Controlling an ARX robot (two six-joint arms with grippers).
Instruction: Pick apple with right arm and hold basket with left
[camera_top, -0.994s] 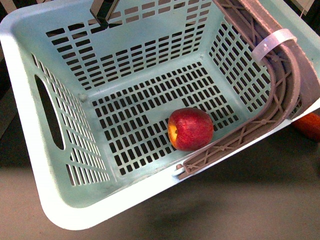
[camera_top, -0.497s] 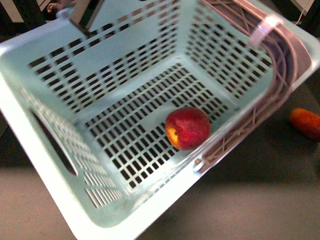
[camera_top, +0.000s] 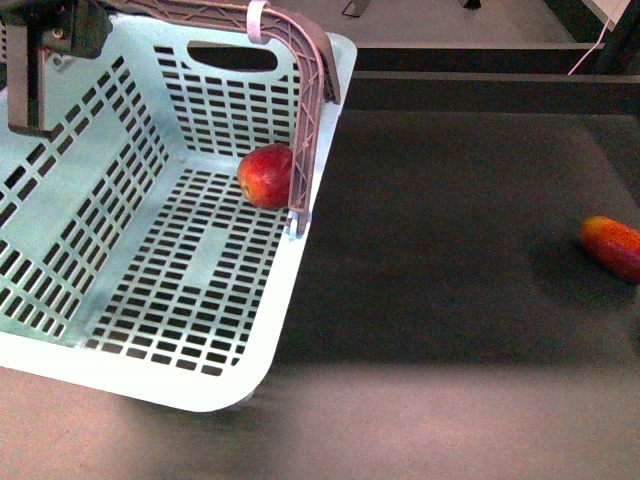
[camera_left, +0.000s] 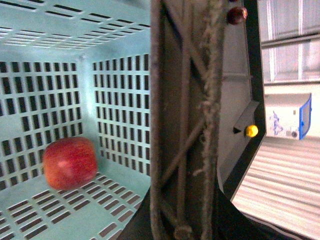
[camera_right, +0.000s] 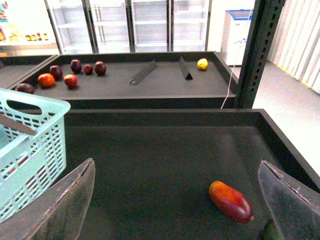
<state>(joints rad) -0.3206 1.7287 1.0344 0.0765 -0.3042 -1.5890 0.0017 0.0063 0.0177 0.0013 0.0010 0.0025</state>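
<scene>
The pale mint-blue basket (camera_top: 120, 330) hangs tilted at the left of the front view, its mauve latticed handle (camera_top: 312, 90) with a white tie (camera_top: 257, 20) along its right side. The deep red apple (camera_top: 265, 175) lies inside on the basket floor, against the wall by the handle. My left gripper (camera_top: 45, 60) is at the basket's top left corner. In the left wrist view it (camera_left: 182, 227) is shut on the handle (camera_left: 182, 125), with the apple (camera_left: 70, 162) below. My right gripper (camera_right: 175, 200) is open and empty over the dark shelf, out of the front view.
An elongated orange-red fruit (camera_top: 612, 247) lies on the dark shelf at the right, between my right gripper's fingers (camera_right: 290, 200) in the right wrist view (camera_right: 230, 201). The basket's corner (camera_right: 30, 145) shows there too. Small red and dark fruits (camera_right: 70, 72) and a yellow one (camera_right: 202, 63) lie on a far shelf.
The basket has swung left and away from the camera and turned. The apple has rolled across its floor to the wall by the handle. More of the dark shelf shows.
</scene>
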